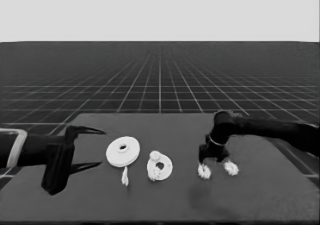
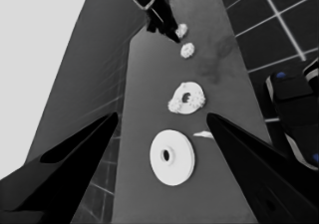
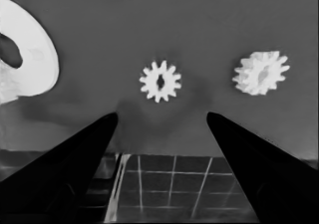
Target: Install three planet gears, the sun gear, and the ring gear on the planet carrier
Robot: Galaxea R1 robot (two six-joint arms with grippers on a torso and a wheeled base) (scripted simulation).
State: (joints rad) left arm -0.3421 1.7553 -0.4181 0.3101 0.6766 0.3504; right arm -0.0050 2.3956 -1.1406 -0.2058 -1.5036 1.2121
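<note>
The smaller round part [image 1: 166, 169] lies at the table's middle with two small gears on it, one at its far edge [image 1: 155, 156] and one at its near edge [image 1: 155, 175]. Left of it lies the larger round part [image 1: 123, 151], bare. Two loose gears [image 1: 204, 171] [image 1: 231, 168] rest on the right. My right gripper [image 1: 214, 161] hangs open just above them. In the right wrist view one gear [image 3: 160, 81] lies ahead, midway between the spread fingers; the other [image 3: 261, 72] lies off to one side. My left gripper [image 1: 100, 147] waits open at the table's left end, holding nothing.
A thin white piece [image 1: 125, 176] lies just in front of the larger round part. The left wrist view shows the same row of parts, the right arm [image 2: 157, 10] far off, and dark machinery with blue lights [image 2: 294, 109] past the table's edge.
</note>
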